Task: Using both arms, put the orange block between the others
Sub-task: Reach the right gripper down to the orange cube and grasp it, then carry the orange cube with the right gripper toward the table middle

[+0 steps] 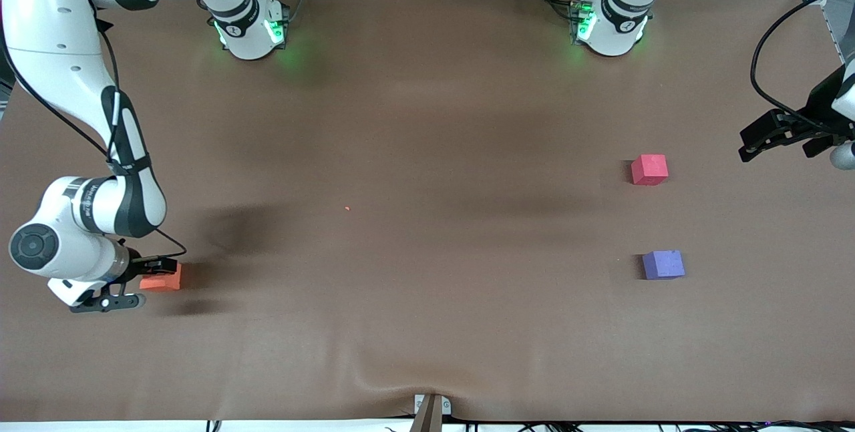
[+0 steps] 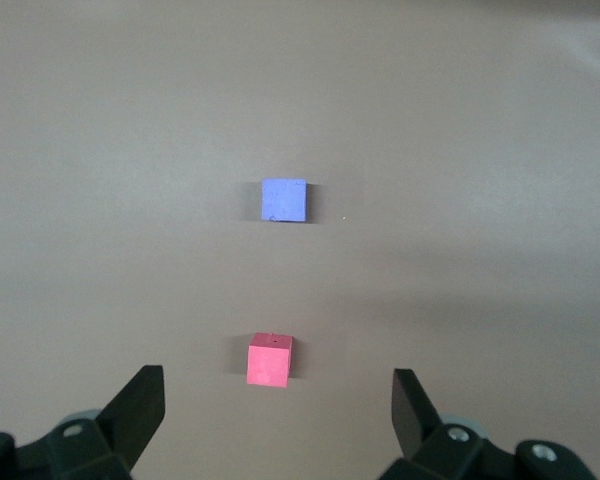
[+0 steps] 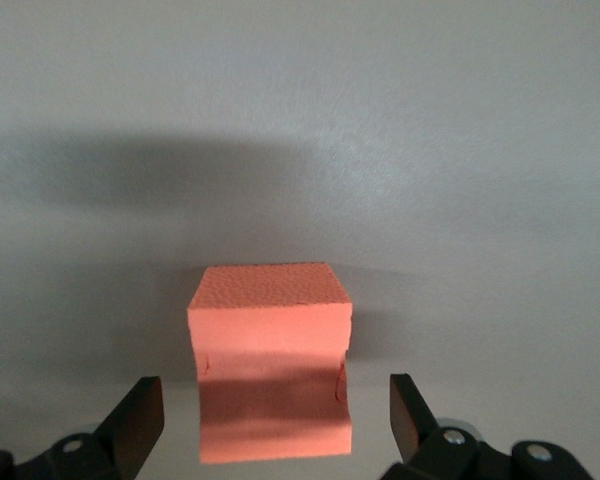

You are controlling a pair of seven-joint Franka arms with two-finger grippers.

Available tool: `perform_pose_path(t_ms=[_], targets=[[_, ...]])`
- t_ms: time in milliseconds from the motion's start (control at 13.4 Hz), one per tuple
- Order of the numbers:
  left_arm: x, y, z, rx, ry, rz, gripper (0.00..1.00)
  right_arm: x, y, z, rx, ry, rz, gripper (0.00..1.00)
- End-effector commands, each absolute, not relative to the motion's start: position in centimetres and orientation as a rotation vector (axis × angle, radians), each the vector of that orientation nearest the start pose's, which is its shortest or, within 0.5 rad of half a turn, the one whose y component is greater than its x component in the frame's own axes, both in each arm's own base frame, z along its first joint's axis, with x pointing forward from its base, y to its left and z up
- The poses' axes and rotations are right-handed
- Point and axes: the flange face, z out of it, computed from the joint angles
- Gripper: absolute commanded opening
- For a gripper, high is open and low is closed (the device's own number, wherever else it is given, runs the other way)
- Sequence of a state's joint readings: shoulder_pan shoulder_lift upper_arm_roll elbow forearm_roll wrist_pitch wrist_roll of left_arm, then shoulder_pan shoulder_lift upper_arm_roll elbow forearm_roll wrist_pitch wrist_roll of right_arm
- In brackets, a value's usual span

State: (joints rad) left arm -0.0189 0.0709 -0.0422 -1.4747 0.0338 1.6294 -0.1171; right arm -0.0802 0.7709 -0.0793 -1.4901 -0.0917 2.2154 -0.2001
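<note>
The orange block [image 1: 164, 278] [image 3: 270, 360] rests on the brown table at the right arm's end. My right gripper [image 1: 143, 283] [image 3: 274, 384] is low around it, open, with a gap between each finger and the block. The pinkish-red cube [image 1: 649, 169] [image 2: 269, 360] and the purple-blue cube [image 1: 663, 264] [image 2: 284, 200] sit apart toward the left arm's end, the purple-blue one nearer the front camera. My left gripper [image 1: 747, 143] [image 2: 277, 377] hangs open and empty over the table's end beside the pinkish-red cube.
A tiny orange speck [image 1: 347, 207] lies near the table's middle. The brown mat [image 1: 427, 118] wrinkles at the front edge by a clamp [image 1: 431, 408]. Cables and boxes line the edge by the arm bases [image 1: 250, 28] [image 1: 611, 25].
</note>
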Motion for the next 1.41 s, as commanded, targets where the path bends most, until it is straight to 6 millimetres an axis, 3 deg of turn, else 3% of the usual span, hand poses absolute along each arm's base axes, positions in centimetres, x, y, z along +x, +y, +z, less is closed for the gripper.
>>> perform_pose_path(t_ms=[0, 74, 223, 298, 447, 595, 893, 1042, 1191, 1340], targets=[[58.1, -2.8, 64.1, -3.097, -0.111, -0.156, 1.00, 70.2, -12.1, 18.0, -3.226, -0.230, 0.128, 1.00], [58.0, -2.6, 64.2, -3.097, -0.113, -0.156, 1.00, 70.6, -12.1, 17.9, -3.233, -0.231, 0.067, 0.87], [57.9, -2.7, 64.2, -3.097, -0.114, -0.149, 1.00, 71.5, -10.9, 18.9, -3.222, -0.383, -0.018, 0.14], [57.9, -2.8, 64.3, -3.097, -0.109, -0.154, 1.00, 71.5, -10.4, 19.1, -3.203, -0.424, -0.017, 0.00], [57.9, -2.9, 64.3, -3.097, -0.102, -0.152, 1.00, 72.3, -6.7, 20.9, -3.154, -0.488, -0.072, 0.00], [57.8, -3.0, 64.0, -3.098, -0.102, -0.142, 1.00, 72.8, -0.7, 22.9, -3.072, -0.590, -0.129, 0.00], [57.8, -3.3, 64.2, -3.104, -0.105, -0.151, 1.00, 71.3, 16.0, 23.6, -2.860, -0.818, -0.171, 0.00], [57.5, -3.2, 64.9, -3.108, -0.103, -0.167, 1.00, 68.3, 26.4, 23.5, -2.848, -0.832, -0.153, 0.00], [57.5, -3.2, 64.8, -3.108, -0.100, -0.165, 1.00, 64.5, 35.3, 23.3, -2.867, -0.679, -0.162, 0.00], [57.7, -3.5, 64.4, -3.109, -0.095, -0.156, 1.00, 60.3, 41.9, 22.5, -2.899, -0.515, -0.113, 0.00]])
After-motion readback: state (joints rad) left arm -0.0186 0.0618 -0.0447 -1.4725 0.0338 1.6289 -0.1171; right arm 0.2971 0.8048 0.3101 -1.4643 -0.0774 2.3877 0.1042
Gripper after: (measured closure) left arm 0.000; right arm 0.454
